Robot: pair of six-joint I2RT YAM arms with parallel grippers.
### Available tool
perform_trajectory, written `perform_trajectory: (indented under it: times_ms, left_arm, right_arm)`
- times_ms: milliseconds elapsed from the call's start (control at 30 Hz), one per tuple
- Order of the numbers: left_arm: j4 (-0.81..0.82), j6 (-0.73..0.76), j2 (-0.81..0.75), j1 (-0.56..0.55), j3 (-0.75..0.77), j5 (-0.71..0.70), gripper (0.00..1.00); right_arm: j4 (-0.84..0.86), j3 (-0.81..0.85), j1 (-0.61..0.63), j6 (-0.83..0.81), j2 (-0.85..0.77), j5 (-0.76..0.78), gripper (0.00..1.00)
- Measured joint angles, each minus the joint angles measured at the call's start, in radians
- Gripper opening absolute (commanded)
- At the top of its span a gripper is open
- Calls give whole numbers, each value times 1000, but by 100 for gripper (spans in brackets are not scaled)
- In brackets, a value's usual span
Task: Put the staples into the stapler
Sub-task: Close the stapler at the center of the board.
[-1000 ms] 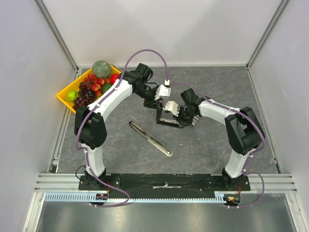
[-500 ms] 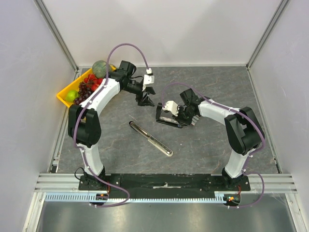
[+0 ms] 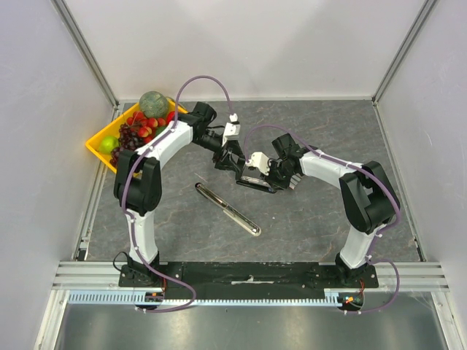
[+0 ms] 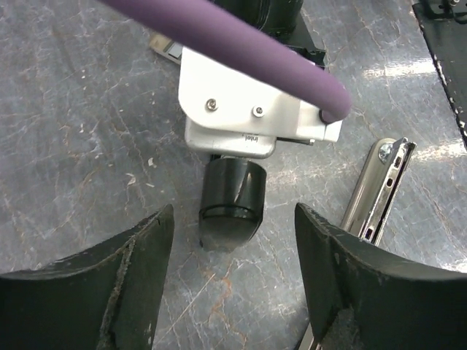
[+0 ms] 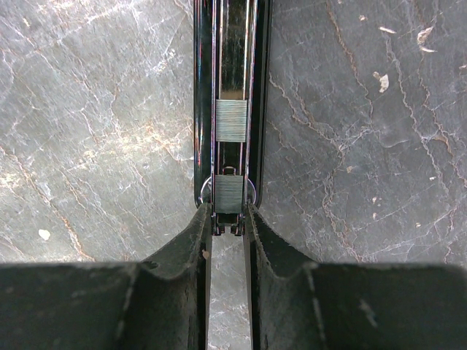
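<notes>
The stapler point(image 3: 257, 184) lies open on the table, its black channel point(image 5: 233, 73) running away from my right gripper point(image 5: 228, 219). That gripper point(image 3: 252, 176) is shut on the channel's near end. Two short grey blocks of staples point(image 5: 232, 120) sit inside the channel, one right at the fingertips. My left gripper point(image 3: 233, 160) hovers just to the far left of the stapler. Its jaws point(image 4: 233, 233) are open and hold nothing. It faces the right wrist's white camera mount point(image 4: 248, 109).
A long chrome stapler part point(image 3: 228, 209) lies diagonally on the table in front of the stapler; one chrome end point(image 4: 379, 189) shows beside the left fingers. A yellow tray point(image 3: 96, 146) of fruit stands at the far left. Grey walls enclose the table.
The left gripper opened, pulled back to the far left away from the stapler, then came back close to it. The right gripper and the stapler stayed put.
</notes>
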Motion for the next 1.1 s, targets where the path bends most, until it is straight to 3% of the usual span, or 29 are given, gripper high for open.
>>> perform_trajectory:
  times_ms: [67, 133, 267, 367, 400, 500, 667, 1100]
  left_arm:
    - [-5, 0, 9, -7, 0, 8, 53]
    - [-10, -3, 23, -13, 1, 20, 44]
    - [2, 14, 44, -19, 6, 27, 2]
    - [4, 16, 45, -21, 12, 18, 2]
    - [5, 16, 46, -21, 13, 16, 2]
    - [5, 16, 46, -23, 13, 13, 2]
    - [10, 11, 45, -33, 13, 5, 2]
    - [53, -60, 35, -77, 13, -69, 2]
  right_arm:
    - [0, 0, 0, 0, 0, 0, 7]
    - [0, 0, 0, 0, 0, 0, 7]
    - [5, 0, -2, 3, 0, -6, 8]
    - [10, 1, -2, 7, 2, -9, 19]
    - [10, 1, -2, 8, 2, -10, 27]
    - [8, 1, -5, 6, 2, -15, 35]
    - [-13, 1, -42, -16, 2, -82, 41]
    - [-229, 12, -126, -189, -109, -267, 42]
